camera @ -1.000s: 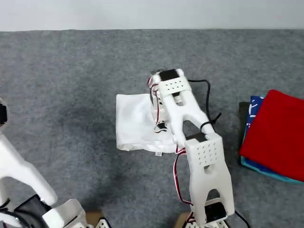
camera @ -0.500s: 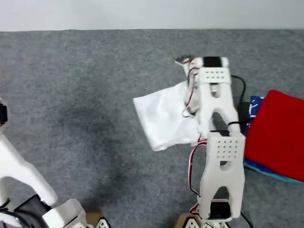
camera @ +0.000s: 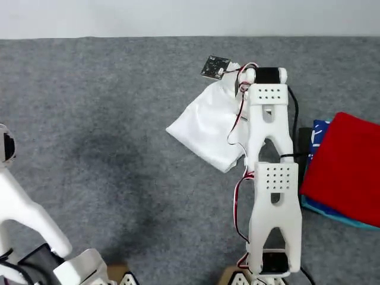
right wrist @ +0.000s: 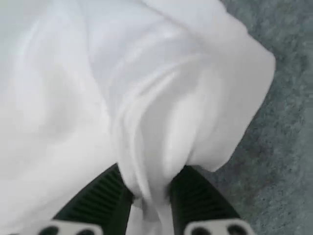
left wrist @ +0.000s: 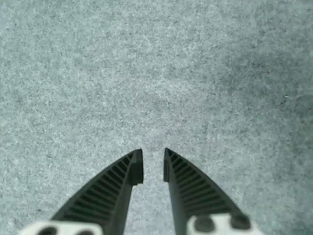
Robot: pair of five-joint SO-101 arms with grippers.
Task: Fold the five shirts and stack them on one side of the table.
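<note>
- A grey, felt-like table (camera: 89, 119) fills the scene, and both arms stand at its near edge.
- Nearest, the left arm (camera: 27, 217) rises at the near left corner. The left gripper (left wrist: 152, 164) hangs over bare grey felt with its jaws a narrow slit apart. Nothing lies between them, and nothing but felt lies ahead of their tips.
- The right arm (camera: 270, 178) stretches straight away from the near edge, with red and white wires (camera: 237, 202) looping along its side.
- The right gripper (right wrist: 149, 190) is clamped on the white shirt (camera: 205, 127). A thick, bunched fold of cloth is squeezed between the two ribbed black fingers (right wrist: 105, 193).
- From that pinch the shirt spreads ahead of the jaws and out to their left as a folded, rumpled bundle set at a slant, one corner pointing back towards the near edge. Whether its low edge touches the felt cannot be told.
- A small dark circuit board (camera: 214, 67) sits at the wrist, just past the shirt's far corner.
- Off to the right of the clamped jaws, well apart from them, the stack lies at the table's right edge. A red shirt (camera: 347, 166) is on top, a blue shirt (camera: 317, 133) shows beneath it, and a teal layer (camera: 332, 212) peeks out at the near edge of the stack.
- Farthest off, a pale wall (camera: 178, 18) runs behind the table.
</note>
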